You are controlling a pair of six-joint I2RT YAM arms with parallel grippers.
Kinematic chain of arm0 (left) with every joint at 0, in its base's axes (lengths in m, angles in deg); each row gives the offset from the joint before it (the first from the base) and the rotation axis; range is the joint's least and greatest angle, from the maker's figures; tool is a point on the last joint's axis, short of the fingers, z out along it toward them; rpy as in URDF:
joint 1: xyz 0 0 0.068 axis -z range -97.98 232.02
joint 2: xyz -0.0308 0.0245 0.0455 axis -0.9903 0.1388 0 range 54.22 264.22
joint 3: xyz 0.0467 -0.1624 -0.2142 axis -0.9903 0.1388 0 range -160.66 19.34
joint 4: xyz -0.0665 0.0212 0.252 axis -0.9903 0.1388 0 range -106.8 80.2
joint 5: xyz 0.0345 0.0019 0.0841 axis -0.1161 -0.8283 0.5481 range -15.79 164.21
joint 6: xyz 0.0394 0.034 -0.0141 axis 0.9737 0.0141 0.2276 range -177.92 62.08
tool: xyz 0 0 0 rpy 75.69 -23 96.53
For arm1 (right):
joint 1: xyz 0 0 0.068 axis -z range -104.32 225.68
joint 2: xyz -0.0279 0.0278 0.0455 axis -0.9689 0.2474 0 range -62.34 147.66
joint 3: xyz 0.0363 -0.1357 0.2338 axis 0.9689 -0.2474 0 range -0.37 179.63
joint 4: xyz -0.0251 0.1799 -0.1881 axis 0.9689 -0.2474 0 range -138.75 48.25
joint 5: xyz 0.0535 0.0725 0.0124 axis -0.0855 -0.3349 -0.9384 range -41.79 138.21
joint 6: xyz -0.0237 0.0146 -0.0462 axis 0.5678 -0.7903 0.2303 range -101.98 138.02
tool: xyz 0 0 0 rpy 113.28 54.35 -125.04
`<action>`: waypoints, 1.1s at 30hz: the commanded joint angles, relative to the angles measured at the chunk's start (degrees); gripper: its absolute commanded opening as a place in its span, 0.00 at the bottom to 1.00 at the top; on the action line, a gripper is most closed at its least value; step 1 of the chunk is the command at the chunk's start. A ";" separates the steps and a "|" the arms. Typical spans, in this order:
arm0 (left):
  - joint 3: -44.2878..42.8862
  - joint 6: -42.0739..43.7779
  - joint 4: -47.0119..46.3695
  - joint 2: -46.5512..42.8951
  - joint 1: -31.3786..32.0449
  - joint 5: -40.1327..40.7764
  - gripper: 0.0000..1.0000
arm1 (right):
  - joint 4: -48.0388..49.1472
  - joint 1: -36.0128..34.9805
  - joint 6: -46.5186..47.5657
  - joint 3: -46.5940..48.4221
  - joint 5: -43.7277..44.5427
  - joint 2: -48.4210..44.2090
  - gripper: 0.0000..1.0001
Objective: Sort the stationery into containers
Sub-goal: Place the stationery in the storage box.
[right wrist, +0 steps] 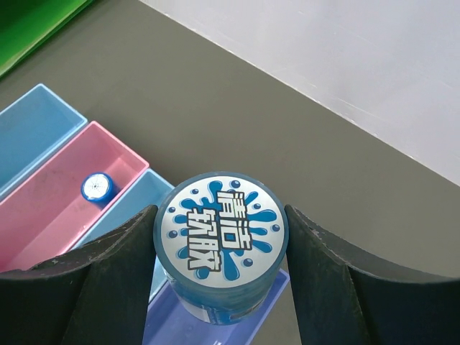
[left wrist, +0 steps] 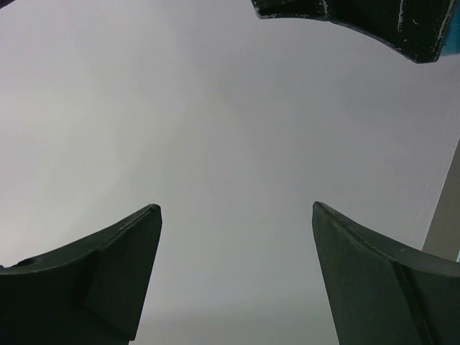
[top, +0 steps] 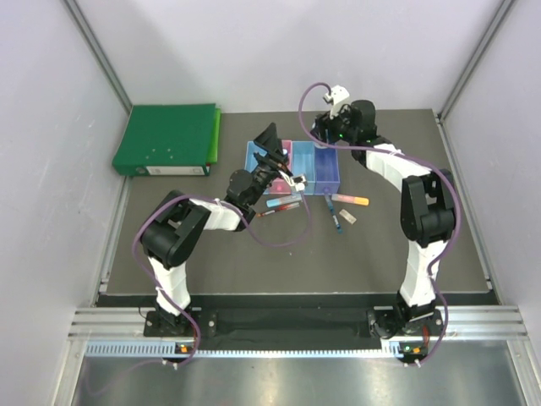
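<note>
**Blue tub (right wrist: 221, 244) held over the bin row**

Read the lid in your right wrist view: a silver disc with blue splashes and the Chinese characters 清洁软胶. Your right gripper (right wrist: 219, 212) is clamped on this round tub, one finger pressed on each side. The purple bin (right wrist: 164, 327) lies directly beneath it in that view. Beside that bin come a light blue bin (right wrist: 140, 194), the pink bin (right wrist: 50, 215) and another light blue bin (right wrist: 36, 133), all joined in one row. A small blue-white cylinder (right wrist: 97, 187) lies in the pink one. From above, the right wrist hides the tub.

The top view gives you the table instead. A red-blue pen (top: 283, 203), a dark blue pen (top: 335, 211), an orange-pink pen (top: 350, 200) and a tiny pale block (top: 349, 218) lie on the near side of the bins. A green binder (top: 167, 139) lies at the far left. Your left gripper (left wrist: 236, 207) hangs over the row's left end, jaws wide apart, nothing between them, facing a pale wall. A dark scuffed shape (left wrist: 374, 21) cuts into the top right corner of its view.
</note>
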 commanded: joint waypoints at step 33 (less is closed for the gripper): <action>-1.73 0.92 -10.89 -3.02 -1.12 -0.88 0.90 | 7.41 -1.37 -4.14 -6.52 6.11 -2.90 0.00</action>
